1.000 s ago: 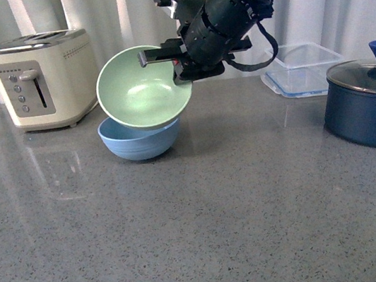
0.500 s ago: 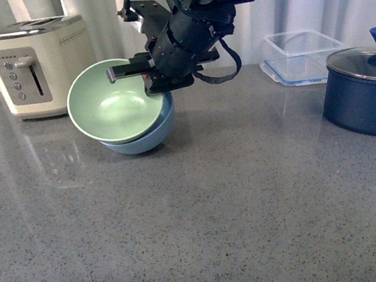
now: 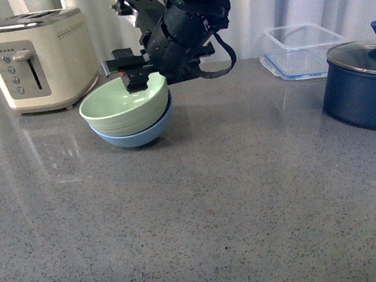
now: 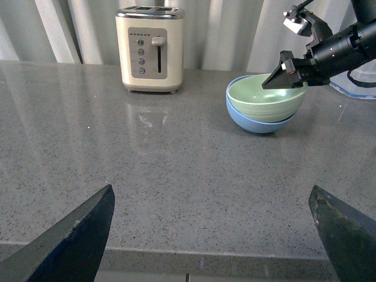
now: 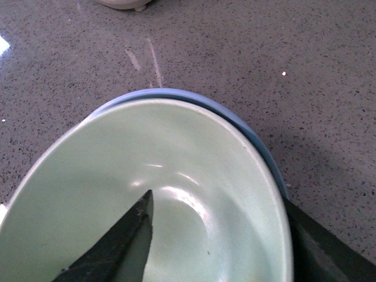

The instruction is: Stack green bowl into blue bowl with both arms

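R claw sits w/ fingers apart astride rim of green bowl, which is nested in blue bowl on counter nr toaster; L claw wide apart, empty.

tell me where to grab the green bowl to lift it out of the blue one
Probably by its raised rim, from above, one tool finger inside and one outside. The green bowl sits nested in the blue bowl, which covers its lower wall, leaving a broad band of its upper wall exposed.
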`<action>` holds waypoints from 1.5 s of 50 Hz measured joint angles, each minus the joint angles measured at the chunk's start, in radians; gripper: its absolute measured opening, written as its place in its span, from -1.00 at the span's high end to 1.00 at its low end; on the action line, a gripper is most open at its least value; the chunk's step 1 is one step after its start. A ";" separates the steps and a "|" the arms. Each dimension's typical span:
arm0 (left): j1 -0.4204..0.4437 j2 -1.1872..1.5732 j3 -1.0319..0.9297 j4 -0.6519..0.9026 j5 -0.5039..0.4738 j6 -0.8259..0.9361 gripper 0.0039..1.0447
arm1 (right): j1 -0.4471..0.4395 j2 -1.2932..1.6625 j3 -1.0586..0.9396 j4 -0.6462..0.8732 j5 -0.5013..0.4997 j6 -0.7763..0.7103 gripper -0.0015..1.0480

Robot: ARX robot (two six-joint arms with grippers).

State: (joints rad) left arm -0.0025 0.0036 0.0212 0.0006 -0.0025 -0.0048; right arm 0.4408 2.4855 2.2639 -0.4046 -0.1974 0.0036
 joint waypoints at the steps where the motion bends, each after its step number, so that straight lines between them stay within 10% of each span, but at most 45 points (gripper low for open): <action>1: 0.000 0.000 0.000 0.000 0.000 0.000 -0.87 | -0.001 0.000 -0.002 0.001 0.000 0.000 -0.17; 14: 0.000 0.000 0.000 0.000 0.000 0.000 -0.87 | -0.031 -0.078 -0.141 0.061 -0.021 0.011 -0.84; 33: 0.000 0.000 0.000 0.000 0.000 0.000 -0.87 | -0.183 -0.533 -0.709 0.299 -0.068 0.004 -0.81; 47: 0.000 0.000 0.000 0.000 0.000 0.000 -0.87 | -0.515 -1.060 -1.339 0.358 -0.131 -0.020 -0.81; 63: 0.000 0.000 0.000 0.000 0.000 0.000 -0.87 | -0.841 -1.485 -1.653 0.197 -0.227 -0.063 -0.81; 75: 0.000 0.000 0.000 0.000 0.000 0.000 -0.87 | -0.862 -1.552 -1.731 0.358 -0.216 -0.046 -0.69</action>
State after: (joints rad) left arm -0.0025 0.0036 0.0212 0.0006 -0.0025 -0.0048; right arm -0.4210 0.9333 0.5327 -0.0463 -0.4129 -0.0425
